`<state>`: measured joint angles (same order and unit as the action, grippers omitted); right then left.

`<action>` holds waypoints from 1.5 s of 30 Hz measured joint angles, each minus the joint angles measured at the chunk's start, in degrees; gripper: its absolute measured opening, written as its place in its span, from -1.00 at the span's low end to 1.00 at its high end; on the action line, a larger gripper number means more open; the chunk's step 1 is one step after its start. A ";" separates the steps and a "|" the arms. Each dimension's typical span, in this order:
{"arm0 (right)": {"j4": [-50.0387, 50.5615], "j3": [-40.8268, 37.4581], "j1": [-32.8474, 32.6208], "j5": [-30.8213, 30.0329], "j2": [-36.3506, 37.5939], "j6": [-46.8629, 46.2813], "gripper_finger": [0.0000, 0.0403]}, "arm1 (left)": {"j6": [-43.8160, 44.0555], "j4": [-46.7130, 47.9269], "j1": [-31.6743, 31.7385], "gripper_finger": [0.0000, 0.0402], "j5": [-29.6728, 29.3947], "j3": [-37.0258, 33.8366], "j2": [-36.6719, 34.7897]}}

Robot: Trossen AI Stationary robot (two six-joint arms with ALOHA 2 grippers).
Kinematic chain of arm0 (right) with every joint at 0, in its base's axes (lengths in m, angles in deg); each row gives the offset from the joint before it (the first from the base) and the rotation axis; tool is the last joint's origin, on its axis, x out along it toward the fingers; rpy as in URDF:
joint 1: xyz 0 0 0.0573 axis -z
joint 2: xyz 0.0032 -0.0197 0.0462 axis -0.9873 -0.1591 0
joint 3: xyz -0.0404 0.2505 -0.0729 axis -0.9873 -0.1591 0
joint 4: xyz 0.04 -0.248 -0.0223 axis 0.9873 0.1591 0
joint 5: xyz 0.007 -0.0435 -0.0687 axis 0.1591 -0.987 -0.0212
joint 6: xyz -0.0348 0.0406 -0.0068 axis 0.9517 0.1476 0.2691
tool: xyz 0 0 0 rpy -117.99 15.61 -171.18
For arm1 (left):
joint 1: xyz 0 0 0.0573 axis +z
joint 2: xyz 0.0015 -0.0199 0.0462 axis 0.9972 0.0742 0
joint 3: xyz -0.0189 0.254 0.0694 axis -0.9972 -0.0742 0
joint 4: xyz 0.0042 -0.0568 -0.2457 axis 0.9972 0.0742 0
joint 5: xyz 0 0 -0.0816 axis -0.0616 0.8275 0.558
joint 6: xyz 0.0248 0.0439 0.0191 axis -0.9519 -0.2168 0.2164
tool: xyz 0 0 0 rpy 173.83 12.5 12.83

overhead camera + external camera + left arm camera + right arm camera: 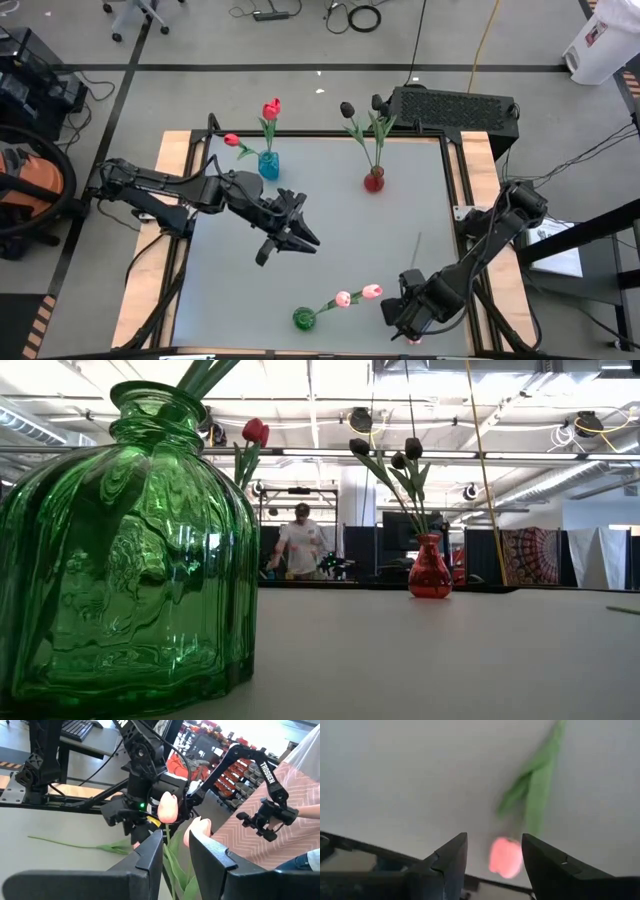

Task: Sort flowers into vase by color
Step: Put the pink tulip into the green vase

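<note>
Green ribbed glass fills the near left of the low view: a bulbous green vase (pixel 125 560) stands at the front edge of the pale grey surface (pixel 340 240), and two pink tulips (pixel 357 295) lean out of it towards the right. A third pink tulip (pixel 505 856) lies flat on the surface by the front right corner, its long green leaf stretched away from the bud. The right hand (pixel 492 855) is lowered over this bud with its dark fingers spread to either side, the bud seen between them; no contact can be made out. The left hand (pixel 292 238) is held over the middle of the surface, its fingers parted and nothing between them, well apart from every vase. At the back, a small blue vase (pixel 268 165) carries red tulips (pixel 271 108), one bud drooping to the left. Near it to the right, a round red glass vase (pixel 429 572) holds black tulips (pixel 384 454) on thin stems. Beyond the surface a person (pixel 299 543) is seen standing in the room
</note>
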<state>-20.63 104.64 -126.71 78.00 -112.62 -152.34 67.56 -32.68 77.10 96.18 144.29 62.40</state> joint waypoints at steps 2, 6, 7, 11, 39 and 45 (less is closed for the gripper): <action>-0.45 -0.61 0.02 -2.19 0.00 -1.64 -0.10 | 0.00 0.00 0.02 -0.49 0.02 0.00 0.00; 1.19 -2.32 0.17 -3.23 0.00 -2.72 -0.10 | 0.13 0.00 0.00 -0.49 0.00 0.00 0.00; 1.82 -2.67 0.17 -3.25 0.00 -2.87 -0.10 | 0.13 0.00 0.00 -0.49 0.02 0.00 0.00; 2.30 -4.54 0.17 -3.26 0.00 -2.72 -0.10 | 0.17 0.02 0.02 -0.49 0.02 0.00 0.00; -11.08 -16.03 0.16 -3.61 0.00 1.02 -0.21 | 3.55 0.00 0.01 -0.49 -0.30 0.00 0.00; -11.33 -16.03 0.15 -3.65 0.00 2.44 -0.54 | 3.58 0.02 0.00 -0.49 -0.35 0.00 0.00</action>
<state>-31.96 88.61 -126.56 74.35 -112.62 -149.89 71.14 -32.67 77.10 95.83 144.29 62.40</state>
